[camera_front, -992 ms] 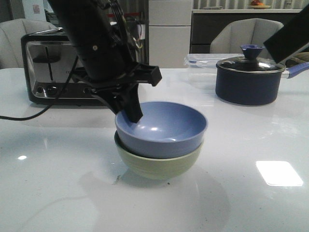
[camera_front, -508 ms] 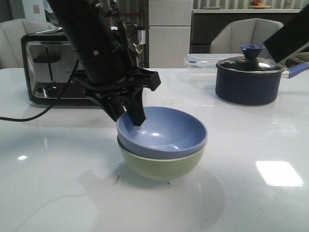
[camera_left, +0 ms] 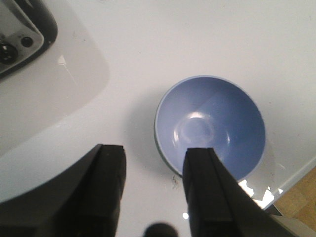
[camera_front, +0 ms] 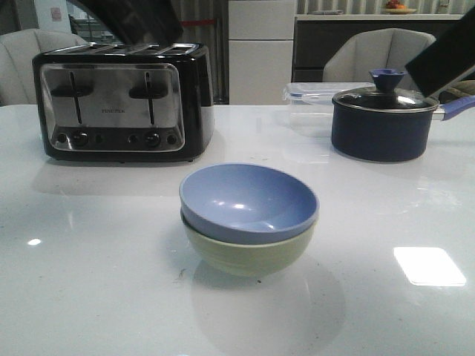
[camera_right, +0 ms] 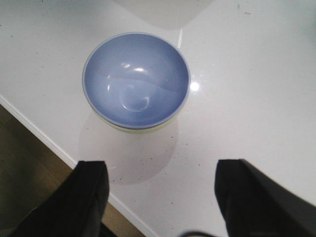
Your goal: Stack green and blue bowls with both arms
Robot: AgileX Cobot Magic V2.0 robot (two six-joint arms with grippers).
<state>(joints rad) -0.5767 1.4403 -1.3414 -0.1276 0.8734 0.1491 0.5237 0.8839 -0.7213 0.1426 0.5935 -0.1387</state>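
Note:
The periwinkle blue bowl (camera_front: pixel 249 200) sits nested inside the pale green bowl (camera_front: pixel 249 252) at the middle of the white table. Both rest upright and nothing holds them. In the left wrist view the blue bowl (camera_left: pixel 211 126) lies below my left gripper (camera_left: pixel 155 192), which is open, empty and raised well above the table. In the right wrist view the blue bowl (camera_right: pixel 136 79) shows with a sliver of the green bowl (camera_right: pixel 143 129) under it. My right gripper (camera_right: pixel 160 197) is open, empty and high above the table. In the front view only part of each arm (camera_front: pixel 445 55) shows.
A black and chrome toaster (camera_front: pixel 122 100) stands at the back left. A dark navy saucepan (camera_front: pixel 382 119) with a glass lid stands at the back right, with a clear plastic container (camera_front: pixel 312 96) behind it. The table's front edge (camera_right: pixel 54 148) shows in the right wrist view.
My left gripper has let go of the blue bowl and risen up to the top edge of the front view. The blue bowl has settled into the green bowl. The right arm has not moved.

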